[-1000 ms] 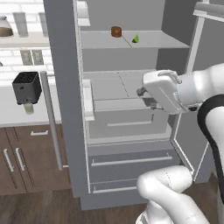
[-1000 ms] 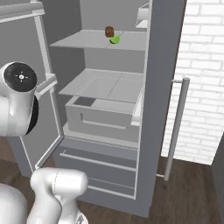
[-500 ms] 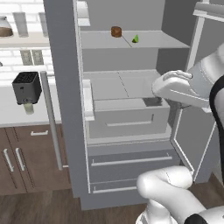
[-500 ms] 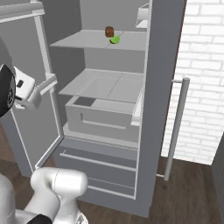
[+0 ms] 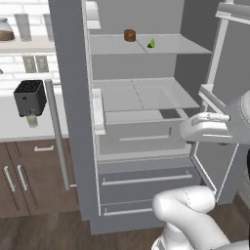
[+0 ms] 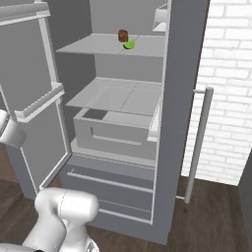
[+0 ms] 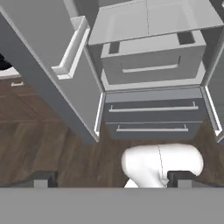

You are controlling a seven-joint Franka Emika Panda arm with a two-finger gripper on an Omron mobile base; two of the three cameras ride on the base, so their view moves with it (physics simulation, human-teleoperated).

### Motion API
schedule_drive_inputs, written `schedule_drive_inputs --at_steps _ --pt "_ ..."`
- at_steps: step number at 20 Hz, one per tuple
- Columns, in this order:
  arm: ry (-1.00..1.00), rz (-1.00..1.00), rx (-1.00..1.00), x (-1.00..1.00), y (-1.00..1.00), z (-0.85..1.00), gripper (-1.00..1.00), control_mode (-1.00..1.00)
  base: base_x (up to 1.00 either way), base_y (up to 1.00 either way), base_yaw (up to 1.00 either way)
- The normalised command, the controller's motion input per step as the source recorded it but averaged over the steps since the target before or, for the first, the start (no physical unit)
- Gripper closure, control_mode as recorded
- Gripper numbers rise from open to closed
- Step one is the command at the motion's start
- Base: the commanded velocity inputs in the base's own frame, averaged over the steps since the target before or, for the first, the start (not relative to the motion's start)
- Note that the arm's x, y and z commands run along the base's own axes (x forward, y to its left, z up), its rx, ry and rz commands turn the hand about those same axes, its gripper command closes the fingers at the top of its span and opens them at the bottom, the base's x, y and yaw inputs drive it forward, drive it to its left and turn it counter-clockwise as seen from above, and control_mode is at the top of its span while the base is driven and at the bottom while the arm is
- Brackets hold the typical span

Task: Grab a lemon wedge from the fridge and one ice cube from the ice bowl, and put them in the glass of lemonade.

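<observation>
The fridge stands with both doors swung wide. On its upper shelf lies the lemon wedge, small and yellow-green, just right of a round brown item; the wedge also shows in the right base view. My white hand hovers in front of the right side of the fridge at crisper height, well below the wedge. In the hand view my gripper is open and holds nothing, looking down at the fridge's lower drawers. The glass of lemonade stands on the counter before the toaster. The ice bowl and ice cube are out of view.
A black toaster sits on the counter left of the fridge, above brown cabinets. The open right door stands close beside my hand. A grey crisper drawer juts out mid-fridge. A white brick wall lies to the right.
My arm has swung away from the crisper, to the right in the left base view and out of the left edge of the right base view. The gripper stayed open.
</observation>
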Motion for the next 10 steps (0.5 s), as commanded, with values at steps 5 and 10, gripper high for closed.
schedule_drive_inputs --at_steps 5,10 --pt "0.0 -0.23 -0.04 0.02 -0.14 0.13 -1.0 -1.0 0.0 0.0 0.0" --pt "0.05 -0.35 0.0 0.31 -0.49 0.02 -1.0 -1.0 0.0 0.0 0.0"
